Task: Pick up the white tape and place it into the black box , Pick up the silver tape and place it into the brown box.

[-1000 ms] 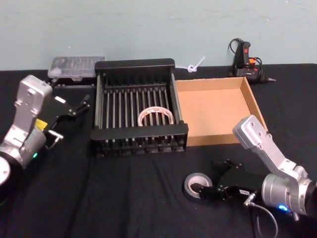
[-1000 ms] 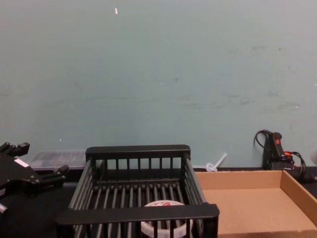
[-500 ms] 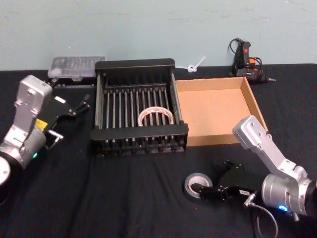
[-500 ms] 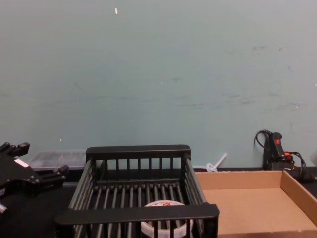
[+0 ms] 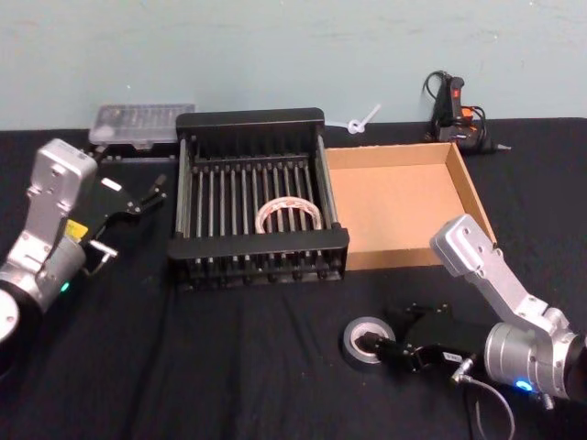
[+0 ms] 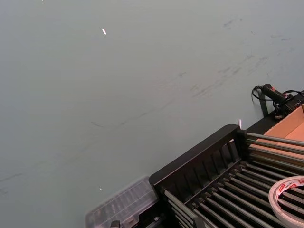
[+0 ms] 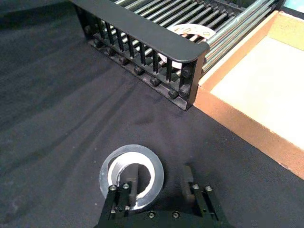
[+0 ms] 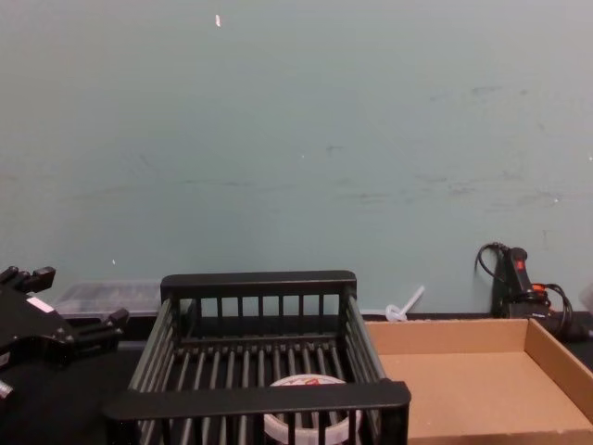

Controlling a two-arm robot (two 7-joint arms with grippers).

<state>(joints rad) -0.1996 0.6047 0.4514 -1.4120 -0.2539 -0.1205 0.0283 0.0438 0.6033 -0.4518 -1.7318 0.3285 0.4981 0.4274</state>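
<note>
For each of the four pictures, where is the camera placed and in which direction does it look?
Head: high, facing down; both arms, black slatted crate, tan cardboard box.
Chest: low, facing forward at the crate's front rim; left gripper.
Left wrist: beside the crate, facing the wall.
Right wrist: above the black cloth, facing down; open right gripper, one finger inside the dark grey tape roll.
Shared: every view shows the white tape roll in the crate.

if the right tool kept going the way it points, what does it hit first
Probably the silver tape: the right tool is open and straddles the roll's wall, one finger inside the hole. Beyond that lies bare black cloth.
</note>
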